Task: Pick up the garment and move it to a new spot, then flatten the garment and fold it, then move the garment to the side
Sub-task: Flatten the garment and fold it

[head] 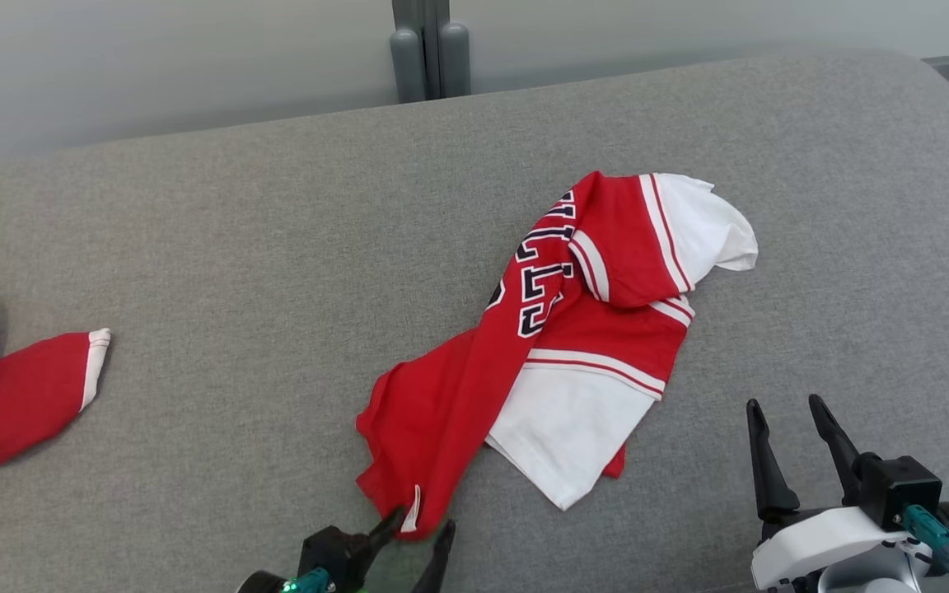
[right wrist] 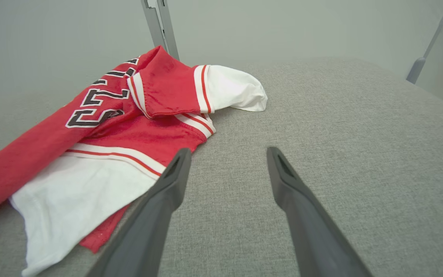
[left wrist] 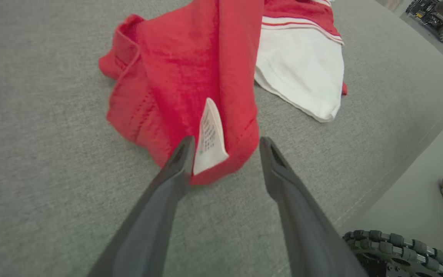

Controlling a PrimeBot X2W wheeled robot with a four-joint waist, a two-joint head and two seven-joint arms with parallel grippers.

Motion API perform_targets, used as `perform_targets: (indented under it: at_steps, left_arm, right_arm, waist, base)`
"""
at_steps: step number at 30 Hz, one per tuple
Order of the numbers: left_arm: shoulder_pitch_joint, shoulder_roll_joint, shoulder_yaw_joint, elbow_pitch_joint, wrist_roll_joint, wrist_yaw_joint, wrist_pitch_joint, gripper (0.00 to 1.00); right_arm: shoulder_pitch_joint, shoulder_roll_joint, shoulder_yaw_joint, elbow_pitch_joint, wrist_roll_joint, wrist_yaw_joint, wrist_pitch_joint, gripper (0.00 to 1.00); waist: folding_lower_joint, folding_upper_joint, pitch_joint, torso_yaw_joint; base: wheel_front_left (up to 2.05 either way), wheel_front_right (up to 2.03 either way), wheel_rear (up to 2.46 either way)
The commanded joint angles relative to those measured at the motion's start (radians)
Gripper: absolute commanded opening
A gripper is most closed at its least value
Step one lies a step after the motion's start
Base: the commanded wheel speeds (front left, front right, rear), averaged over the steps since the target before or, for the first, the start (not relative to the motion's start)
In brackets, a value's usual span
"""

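At the near corner of the garment [head: 557,329], just after releasing it: straddling it with left fingers [left wrist: 173,169] spread, right fingers [head: 767,469] open, likely needing closure before lifting.

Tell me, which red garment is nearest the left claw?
The red-and-white jersey: its tagged corner sits between the left gripper's open jaws. The other red garment lies far left.

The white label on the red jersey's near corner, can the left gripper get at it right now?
Probably yes. The left gripper is open, its fingers straddle the jersey corner, and the label lies just inside one finger with nothing covering it.
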Motion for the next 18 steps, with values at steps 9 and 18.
perform_targets:
  at_steps: [9,18]
  left_arm:
    - [0.082,0.053,0.167,-0.021,-0.143,0.115,0.01,1.0]
    - [0.103,0.114,0.317,-0.244,-0.345,0.067,0.088,1.0]
  right_arm:
    - [0.024,-0.002,0.007,-0.005,0.007,-0.001,0.0,1.0]
    - [-0.001,-0.002,0.015,0.001,0.01,-0.001,0.0,1.0]
  waist:
    - [0.0,0.0,-0.013,-0.007]
    - [0.0,0.0,0.004,-0.033]
  base:
    - [0.0,0.0,0.0]
    - [0.0,0.0,0.0]
